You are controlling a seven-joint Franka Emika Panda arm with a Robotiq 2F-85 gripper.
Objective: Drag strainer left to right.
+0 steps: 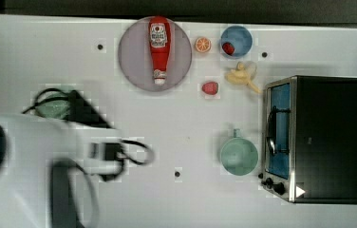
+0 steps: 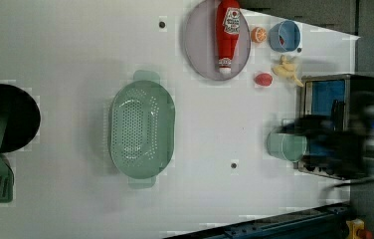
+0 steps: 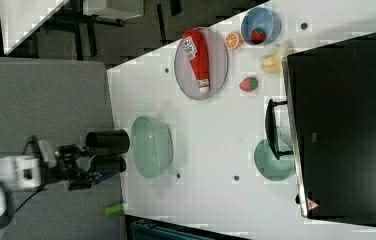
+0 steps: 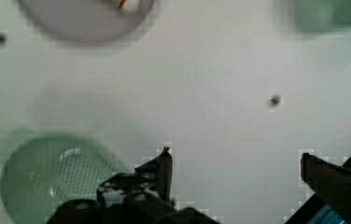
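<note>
Panda gripper, jaws spread wide and empty, hovers over white table beside mint-green strainer.

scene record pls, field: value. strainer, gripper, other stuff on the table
strainer: pale mint-green oval plastic colander, upright on the white table, nothing inside
gripper: open, above bare table beside the strainer, holding nothing
mug: round green mug by the black toaster oven
plate: grey round plate carrying a red ketchup bottle
bowl: blue bowl
</note>
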